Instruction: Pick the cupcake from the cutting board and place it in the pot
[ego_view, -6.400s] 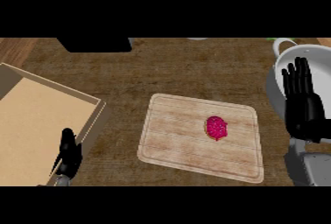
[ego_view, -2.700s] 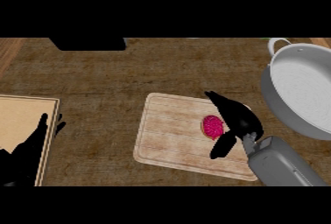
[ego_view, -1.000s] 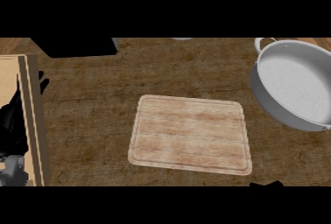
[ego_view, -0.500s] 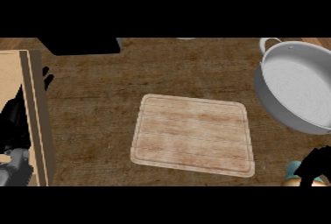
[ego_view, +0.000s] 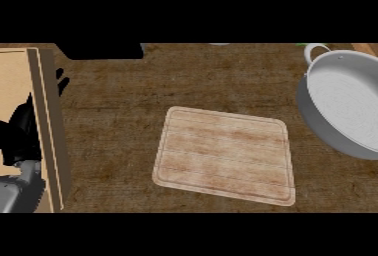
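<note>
The pale wooden cutting board (ego_view: 225, 155) lies in the middle of the counter with nothing on it. No cupcake shows anywhere in the head view. The big grey pot (ego_view: 347, 112) stands at the right edge, partly cut off, and the part of its inside that I can see holds nothing. My left hand (ego_view: 22, 132) rests at the far left over the wooden box, fingers straight and pointing up, holding nothing. My right hand is out of the picture.
A light wooden box (ego_view: 22, 90) runs along the left edge. A dark object (ego_view: 100, 50) sits at the counter's back left. Brown countertop (ego_view: 118, 115) surrounds the board.
The cupcake, on the board under my right hand 2.7 s ago, is gone from view. My right hand, at the lower right corner half a second ago, has left the picture.
</note>
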